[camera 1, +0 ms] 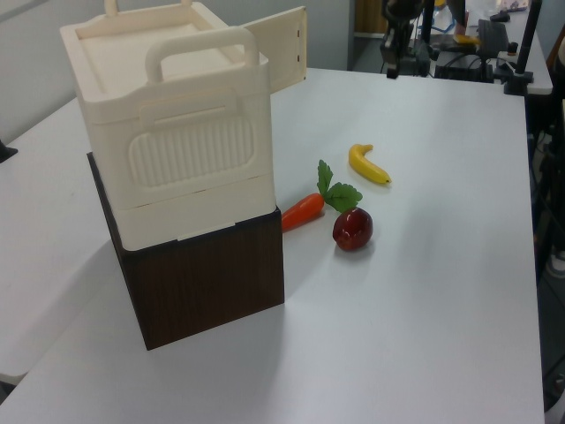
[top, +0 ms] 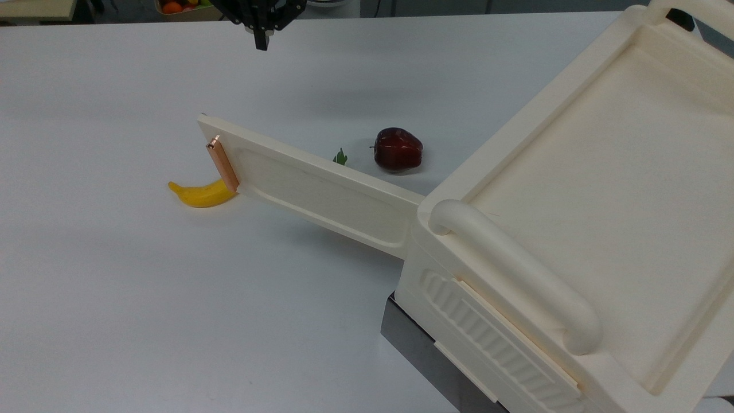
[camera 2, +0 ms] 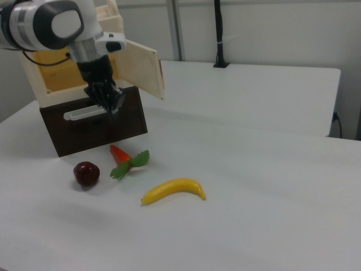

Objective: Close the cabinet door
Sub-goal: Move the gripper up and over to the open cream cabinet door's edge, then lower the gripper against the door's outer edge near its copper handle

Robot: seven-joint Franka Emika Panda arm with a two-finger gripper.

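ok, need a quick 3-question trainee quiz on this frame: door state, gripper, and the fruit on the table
1. True or false: the cabinet door is shut flush against the cabinet.
2. In the top view, which item lies partly under the door's copper handle end?
A. banana
B. apple
C. carrot
3. Fill in: the gripper hangs above the table with its fingers ____.

Key
1. False: it stands swung wide open.
2. A
3. shut, holding nothing and touching nothing.
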